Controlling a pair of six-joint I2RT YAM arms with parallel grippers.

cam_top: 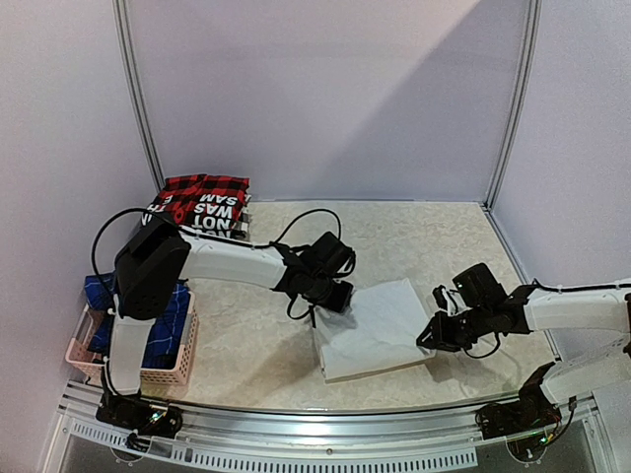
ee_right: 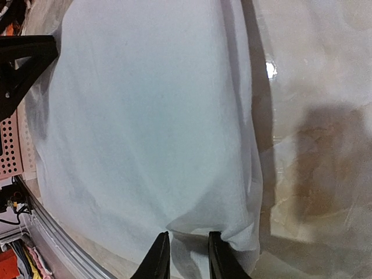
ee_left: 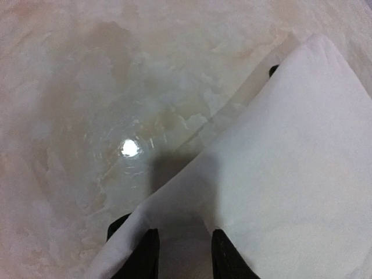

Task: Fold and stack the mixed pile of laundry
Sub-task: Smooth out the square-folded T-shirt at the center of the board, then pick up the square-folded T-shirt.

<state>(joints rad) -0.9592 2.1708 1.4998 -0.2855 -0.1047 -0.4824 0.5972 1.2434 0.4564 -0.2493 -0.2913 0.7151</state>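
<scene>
From above, a white garment (cam_top: pixel 380 330) lies spread on the bench (cam_top: pixel 444 246), near the front edge and between the two arms. The left gripper (cam_top: pixel 335 296) is down on its far left corner and the right gripper (cam_top: pixel 427 338) is at its right edge. At the back left corner lies a stack with a red plaid shirt (cam_top: pixel 205 184) and a printed T-shirt (cam_top: pixel 202 214). Blue plaid pieces (cam_top: pixel 170 317) fill a pink basket (cam_top: pixel 163 374) at the front left.

In the left wrist view, the fingers (ee_left: pixel 145 258) stand narrowly apart with the garment's edge loose between them. Bare bench fills the rest of the picture.

In the right wrist view, the fingers (ee_right: pixel 158 258) are close together, nipping the near edge. Creases run into the grip and the cloth spreads away from it.
</scene>
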